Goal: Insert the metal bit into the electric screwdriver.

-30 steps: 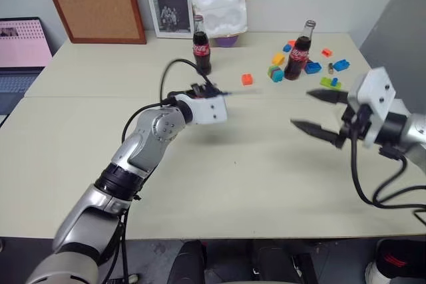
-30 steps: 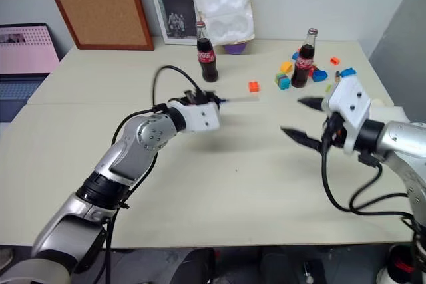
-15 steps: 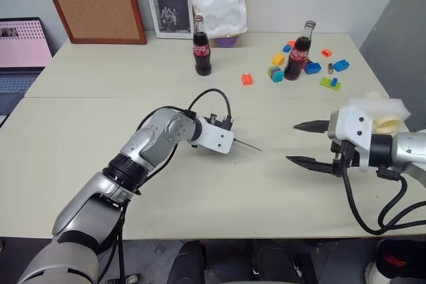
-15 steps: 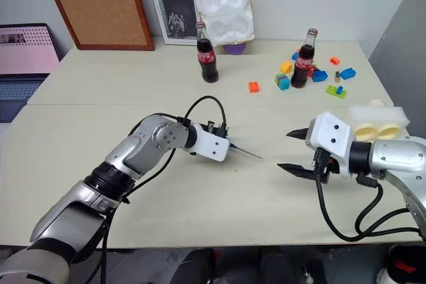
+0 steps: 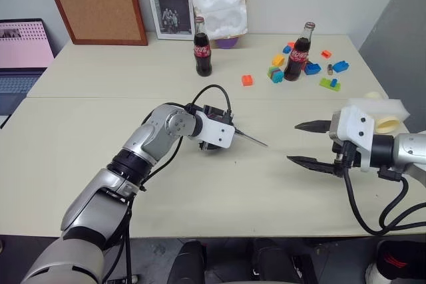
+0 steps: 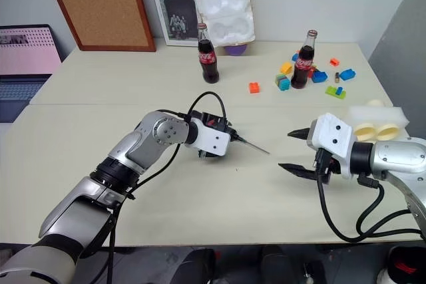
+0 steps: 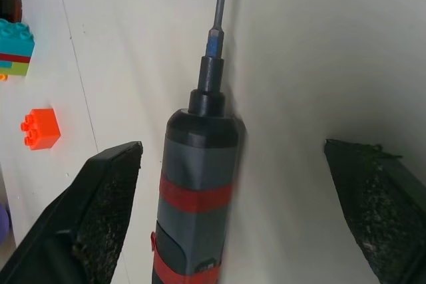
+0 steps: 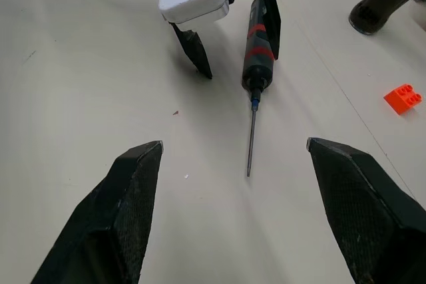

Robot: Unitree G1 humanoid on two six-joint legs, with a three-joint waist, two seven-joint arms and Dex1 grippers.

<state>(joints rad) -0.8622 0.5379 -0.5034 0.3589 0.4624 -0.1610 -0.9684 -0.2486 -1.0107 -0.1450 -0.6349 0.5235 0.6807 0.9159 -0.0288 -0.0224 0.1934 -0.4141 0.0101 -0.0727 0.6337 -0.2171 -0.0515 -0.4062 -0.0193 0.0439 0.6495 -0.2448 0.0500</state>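
- Electric screwdriver [image 8: 258, 41]: lying flat on the table [image 5: 80, 151], between the spread fingers of the left gripper [image 7: 233, 184], which do not press on it.
- Metal bit [image 8: 251, 141]: seated in the screwdriver's blue-collared nose, shaft pointing out ahead of the left gripper toward the right gripper [image 5: 303, 143].
- Left gripper: jaws wide apart, gripping nothing.
- Right gripper: fingers parted, empty, hovering well apart from the bit's tip.
- Progress, judged: insertion looks done and the tool set down; what seems left is drawing the left gripper clear.
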